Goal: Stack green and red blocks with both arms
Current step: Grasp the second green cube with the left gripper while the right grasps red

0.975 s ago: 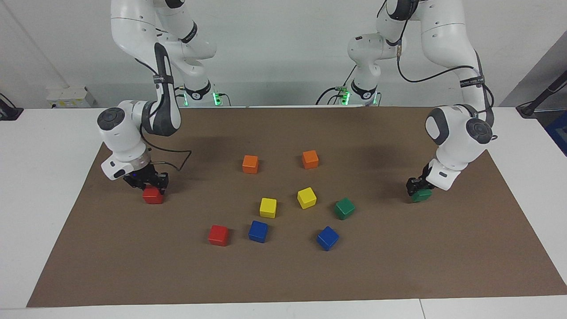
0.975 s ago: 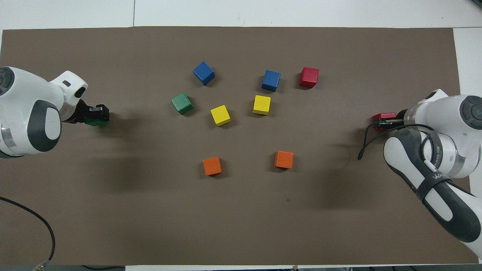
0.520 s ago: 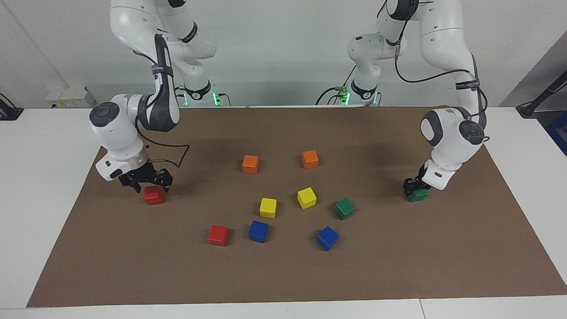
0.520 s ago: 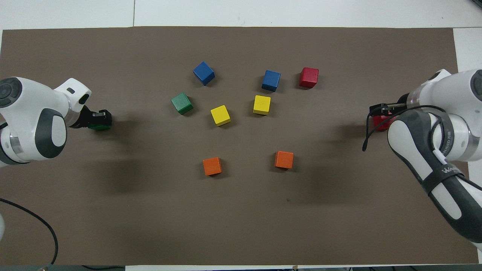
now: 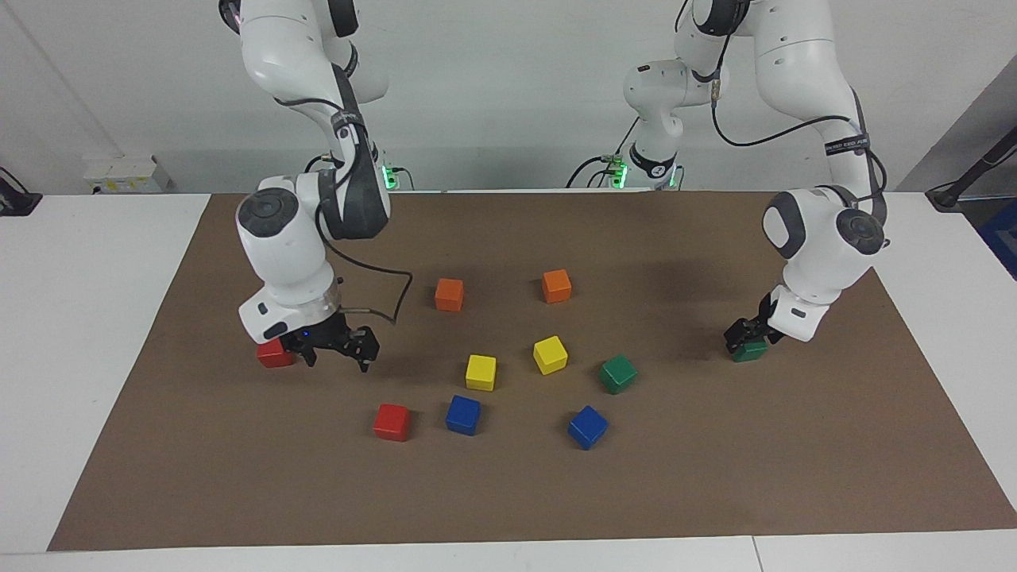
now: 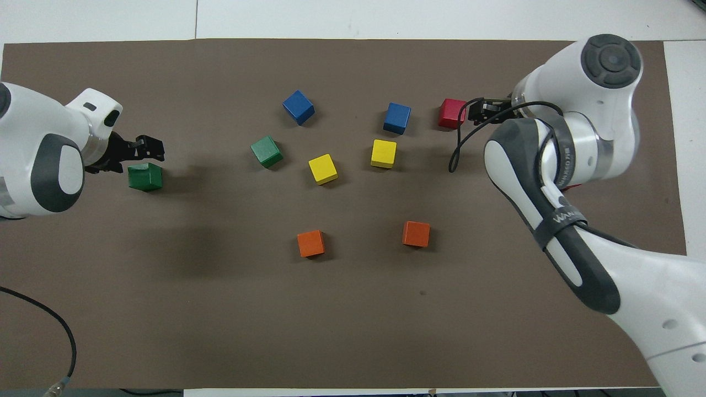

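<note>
1. Two releases have just happened, by the facing view. The right end effector has let go of the first red cube, a small matte bright red block at the right arm's end of the bench. It has swung toward the middle, and its fingers are spread and empty.
2. Same view: the first red cube sits on the bench, partly hidden by the right arm's wrist. The second red cube, its matte twin, lies farther from the robots, untouched.
3. Same view: the left end effector hangs close over the first green cube, a small matte dark green block at the left arm's end. Contact cannot be read from here. The second green cube rests nearer the middle.
4. My reading is that both base blocks are placed and each arm now goes for its second block. Nothing is stacked yet.
5. Overhead view: the left end effector is released, fingers apart, with the first green cube lying clear of them.
6. Overhead view: the right end effector seems to sit just beside the second red cube. The facing view shows it is not there yet. The right arm covers nearly all of the first red cube.
</note>
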Available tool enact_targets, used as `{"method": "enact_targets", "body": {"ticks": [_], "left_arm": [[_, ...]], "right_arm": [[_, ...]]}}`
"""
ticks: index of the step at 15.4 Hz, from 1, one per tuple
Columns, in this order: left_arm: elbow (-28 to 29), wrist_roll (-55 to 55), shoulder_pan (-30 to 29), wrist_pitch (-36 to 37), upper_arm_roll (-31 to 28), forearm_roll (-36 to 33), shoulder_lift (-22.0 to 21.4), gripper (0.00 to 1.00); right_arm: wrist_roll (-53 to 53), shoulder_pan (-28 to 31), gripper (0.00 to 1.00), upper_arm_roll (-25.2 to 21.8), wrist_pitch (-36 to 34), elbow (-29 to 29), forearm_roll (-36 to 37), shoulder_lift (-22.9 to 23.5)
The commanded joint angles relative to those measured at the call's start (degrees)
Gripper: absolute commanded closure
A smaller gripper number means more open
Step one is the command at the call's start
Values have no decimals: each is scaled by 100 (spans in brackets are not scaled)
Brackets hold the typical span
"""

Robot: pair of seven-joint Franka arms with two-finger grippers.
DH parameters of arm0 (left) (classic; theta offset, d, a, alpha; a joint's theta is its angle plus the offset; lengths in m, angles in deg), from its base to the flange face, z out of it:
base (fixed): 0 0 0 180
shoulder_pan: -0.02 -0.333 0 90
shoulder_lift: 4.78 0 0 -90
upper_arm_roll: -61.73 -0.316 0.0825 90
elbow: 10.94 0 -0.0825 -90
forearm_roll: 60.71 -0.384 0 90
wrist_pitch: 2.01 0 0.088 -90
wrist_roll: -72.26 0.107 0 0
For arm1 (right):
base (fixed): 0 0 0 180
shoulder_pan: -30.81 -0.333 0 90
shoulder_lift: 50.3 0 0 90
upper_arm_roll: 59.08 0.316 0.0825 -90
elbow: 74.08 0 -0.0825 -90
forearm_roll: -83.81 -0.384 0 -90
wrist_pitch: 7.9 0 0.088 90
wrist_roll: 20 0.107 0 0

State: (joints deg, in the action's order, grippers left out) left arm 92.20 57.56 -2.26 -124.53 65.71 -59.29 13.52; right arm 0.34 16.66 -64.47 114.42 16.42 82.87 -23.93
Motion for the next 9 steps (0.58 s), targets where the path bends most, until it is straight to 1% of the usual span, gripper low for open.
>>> {"method": "enact_targets", "body": {"ticks": [1,3,4,5,6,8,9], "left_arm": [[-1363,-1715,901,911,-47,-194,577,0],[-2092,-2840,1316,1089,-47,-195,1007,0],[-2200,-3333,1544,1020,-47,-204,1131,0],[-2201,-3720,1746,889,-47,-256,1236,0],[-2123,-3890,1896,609,-55,-396,1255,0],[-1659,-3900,1959,309,-47,-581,1177,0],[-1543,-3883,1959,238,-47,-582,1133,0]], "right_arm": [[480,-114,0,-6,-218,-1085,33,956],[498,-185,0,3,-244,-1525,24,1264],[498,-185,0,3,-174,-1544,32,1326],[507,-202,0,3,-113,-1535,33,1388],[507,-211,0,3,-16,-1535,41,1475],[507,-229,0,3,203,-1518,24,1555],[507,-220,0,3,291,-1491,6,1564]]}}
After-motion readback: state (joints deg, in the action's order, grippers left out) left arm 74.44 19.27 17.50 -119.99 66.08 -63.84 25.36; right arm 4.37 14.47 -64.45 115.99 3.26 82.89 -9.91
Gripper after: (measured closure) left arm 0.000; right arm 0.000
